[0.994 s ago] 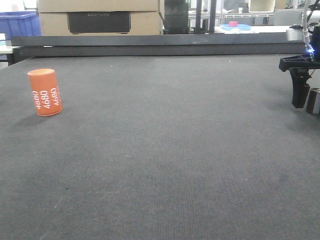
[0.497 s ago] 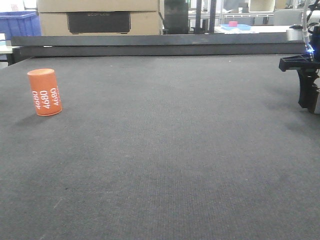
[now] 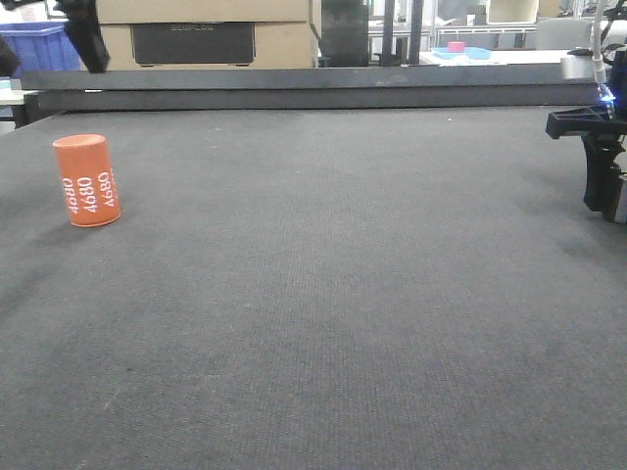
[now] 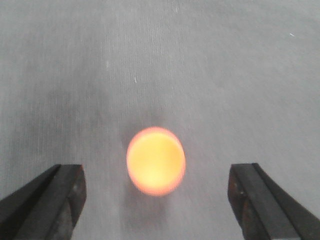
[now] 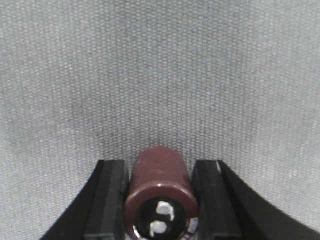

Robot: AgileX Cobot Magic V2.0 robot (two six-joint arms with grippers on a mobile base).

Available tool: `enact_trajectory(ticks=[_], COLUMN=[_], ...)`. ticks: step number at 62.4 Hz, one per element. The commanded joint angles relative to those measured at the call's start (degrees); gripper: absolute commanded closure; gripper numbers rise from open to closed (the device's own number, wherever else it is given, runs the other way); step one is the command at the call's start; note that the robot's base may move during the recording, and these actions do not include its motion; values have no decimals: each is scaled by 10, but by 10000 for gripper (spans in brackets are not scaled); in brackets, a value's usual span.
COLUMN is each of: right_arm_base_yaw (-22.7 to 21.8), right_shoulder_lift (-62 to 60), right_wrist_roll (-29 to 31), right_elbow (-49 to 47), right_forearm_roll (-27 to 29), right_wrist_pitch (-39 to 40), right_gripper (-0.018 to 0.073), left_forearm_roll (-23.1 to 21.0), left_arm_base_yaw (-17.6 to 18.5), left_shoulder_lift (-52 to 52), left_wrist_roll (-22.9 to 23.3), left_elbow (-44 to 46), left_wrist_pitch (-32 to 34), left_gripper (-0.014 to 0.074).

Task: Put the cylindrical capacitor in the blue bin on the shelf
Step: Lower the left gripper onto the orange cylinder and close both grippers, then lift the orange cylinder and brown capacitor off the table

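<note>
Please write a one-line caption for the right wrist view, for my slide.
Right end effector closed on a dark capacitor, its metal terminals facing the camera, grey mat beneath.

dark grey felt tabletop [image 3: 323,294], black rail [image 3: 294,88], cardboard box [image 3: 196,34] behind

Upright orange can [image 3: 87,180] printed 4680 on grey mat [image 3: 323,294], cardboard box [image 3: 279,44] behind

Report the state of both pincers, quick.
Left pincer: open, empty, over the orange can.
Right pincer: shut on the cylindrical capacitor.
</note>
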State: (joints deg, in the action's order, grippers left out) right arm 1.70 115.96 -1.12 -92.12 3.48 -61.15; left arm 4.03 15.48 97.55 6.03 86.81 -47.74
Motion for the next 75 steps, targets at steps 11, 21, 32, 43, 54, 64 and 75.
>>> enact_trajectory(ticks=[11,21,32,43,54,64,75], right_arm_base_yaw=[-3,-3,-3,-3,-3,-3,-3], right_shoulder_lift=[-3,-3,-3,-3,-3,-3,-3], right_wrist_roll=[3,3,3,3,3,3,3], right_elbow=[-3,-3,-3,-3,-3,-3,-3], right_forearm_roll=[2,2,2,2,2,2,2], right_wrist_pitch=[0,2,9,17,17,17,17], right_gripper=[721,721,721,721,721,721,721], left_forearm_roll=[9,9,9,9,9,5,5], left_arm_base_yaw=[3,3,3,3,3,3,3], left_shoulder_lift=[87,121,139,163,181,188,188], left_wrist_roll=[0,0,0,0,0,0,0], left_elbow=[100,126,126,126,126,126,126], left_wrist_pitch=[-79,-104,-124,-125,-123,-127,-130], left_gripper=[111,111,111,112,115,148,278])
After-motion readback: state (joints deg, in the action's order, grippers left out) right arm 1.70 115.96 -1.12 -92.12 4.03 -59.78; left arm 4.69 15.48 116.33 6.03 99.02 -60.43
